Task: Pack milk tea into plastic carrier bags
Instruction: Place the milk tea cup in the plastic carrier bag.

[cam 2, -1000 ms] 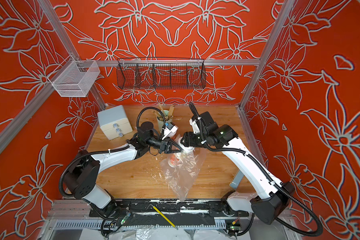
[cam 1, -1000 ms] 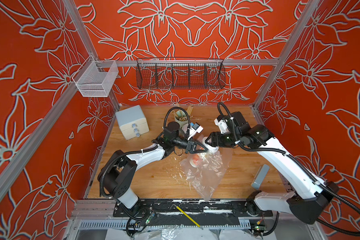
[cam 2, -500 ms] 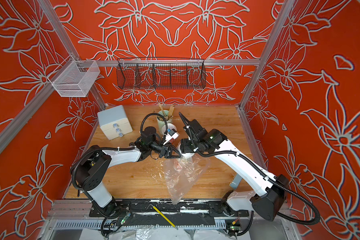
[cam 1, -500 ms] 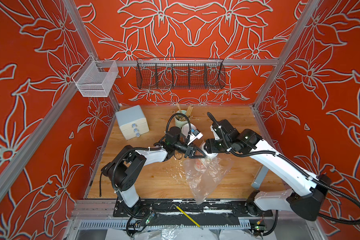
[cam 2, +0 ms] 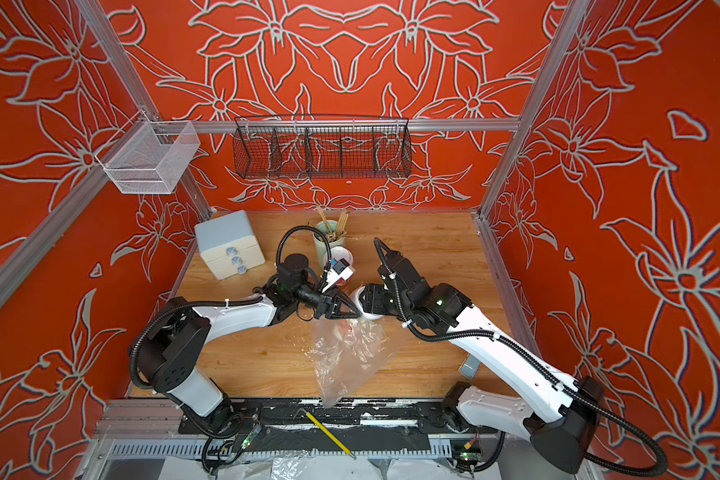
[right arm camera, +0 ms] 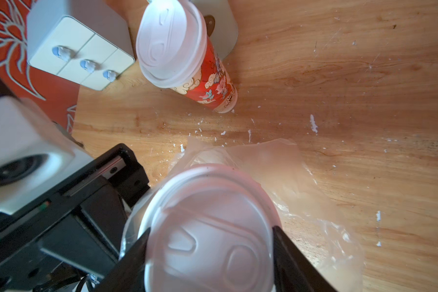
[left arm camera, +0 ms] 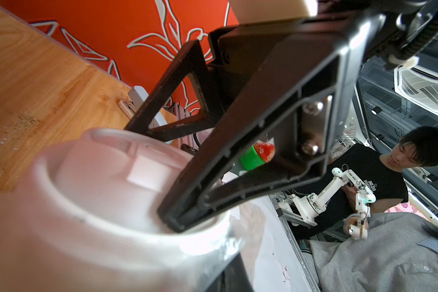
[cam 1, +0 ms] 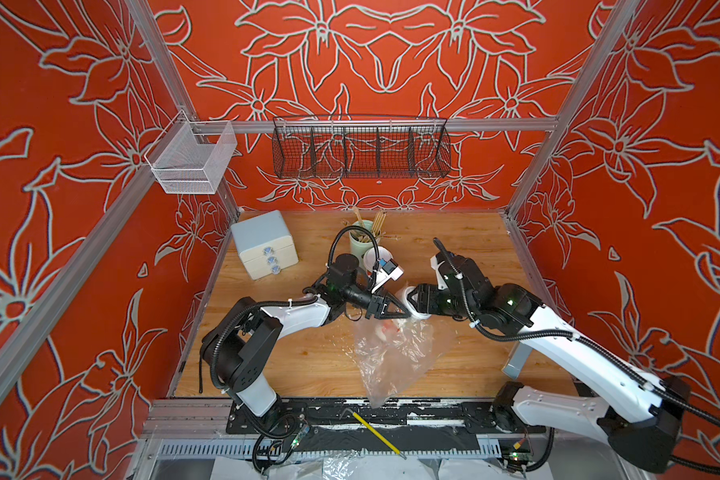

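Gripping the white dome lid from both sides, the right gripper holds the cream cup, its black fingers pressed against the lid's rim. Just beside that lid the left gripper is clamped fully shut. The plastic bag rises to its tip in both top views, so it most likely pinches the bag's mouth (the film at the tips is too thin and blurred to be sure).

Film wraps around the lid's edge in the right wrist view. Below the two grippers a patch of red-orange print shows through the plastic in a top view. I judge that this cup's body is already inside the bag, with its lid about level with the mouth. The bag is thin, clear and glossy, heavily crinkled. It trails from the grippers down across the table toward the robot's base.

Beyond the grippers, well apart from the bag, the red cup stands on the table outside it. By my reckoning roughly half the packing remains: letting go of the first cup, then fetching this one.

Both lids are smooth moulded plastic with a raised oval and a sip tab. The red cup is tapered paper printed with clouds and flowers. The table is grained wood, speckled with white flecks. Farther out stand a pale green holder of wooden sticks and a small box with three blue knobs.
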Controlling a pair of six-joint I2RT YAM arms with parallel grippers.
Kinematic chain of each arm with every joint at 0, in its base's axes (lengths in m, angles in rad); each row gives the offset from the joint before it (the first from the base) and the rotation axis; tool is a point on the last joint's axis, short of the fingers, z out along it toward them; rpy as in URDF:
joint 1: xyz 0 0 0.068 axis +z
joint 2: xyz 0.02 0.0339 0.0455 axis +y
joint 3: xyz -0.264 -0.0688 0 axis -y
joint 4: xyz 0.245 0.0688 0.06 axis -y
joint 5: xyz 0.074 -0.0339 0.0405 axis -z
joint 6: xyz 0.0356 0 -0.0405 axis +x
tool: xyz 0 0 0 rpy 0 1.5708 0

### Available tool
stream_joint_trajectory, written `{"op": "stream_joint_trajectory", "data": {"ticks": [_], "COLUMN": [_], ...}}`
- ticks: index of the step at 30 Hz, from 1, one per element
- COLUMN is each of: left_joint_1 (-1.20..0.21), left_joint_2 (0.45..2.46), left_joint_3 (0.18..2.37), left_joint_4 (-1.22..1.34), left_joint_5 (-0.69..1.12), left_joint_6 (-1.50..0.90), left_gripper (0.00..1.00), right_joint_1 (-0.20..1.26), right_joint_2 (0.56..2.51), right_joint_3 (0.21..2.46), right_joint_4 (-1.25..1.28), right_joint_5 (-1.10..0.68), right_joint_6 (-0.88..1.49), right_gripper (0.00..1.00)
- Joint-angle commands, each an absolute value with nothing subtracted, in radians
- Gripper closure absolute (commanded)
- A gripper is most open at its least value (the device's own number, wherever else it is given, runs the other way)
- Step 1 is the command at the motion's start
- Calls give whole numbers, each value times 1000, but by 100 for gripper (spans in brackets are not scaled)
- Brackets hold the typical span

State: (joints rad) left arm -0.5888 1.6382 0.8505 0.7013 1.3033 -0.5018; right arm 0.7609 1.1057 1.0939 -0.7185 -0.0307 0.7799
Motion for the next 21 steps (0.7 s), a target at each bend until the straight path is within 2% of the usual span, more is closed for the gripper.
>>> {"op": "stream_joint_trajectory", "data": {"ticks": [1, 11, 21], "left_joint_1": [-580, -580, -580], "left_joint_2": [1600, 1538, 1479], "left_joint_3": [873, 884, 902], "left_joint_4": [816, 968, 879], "left_joint_5": [1184, 1149, 1158], "left_joint_6": [-505, -565, -488], "left_gripper": [100, 100, 100], "right_joint_1": [802, 793, 788], "right_joint_2": [1124, 1069, 1036], "right_joint_3": [1060, 955, 979], "right_joint_4": [-689, -531, -628], "right_joint_5": [-198, -250, -209], "right_joint_6": [844, 936, 901], "right_gripper": [100, 100, 100]}}
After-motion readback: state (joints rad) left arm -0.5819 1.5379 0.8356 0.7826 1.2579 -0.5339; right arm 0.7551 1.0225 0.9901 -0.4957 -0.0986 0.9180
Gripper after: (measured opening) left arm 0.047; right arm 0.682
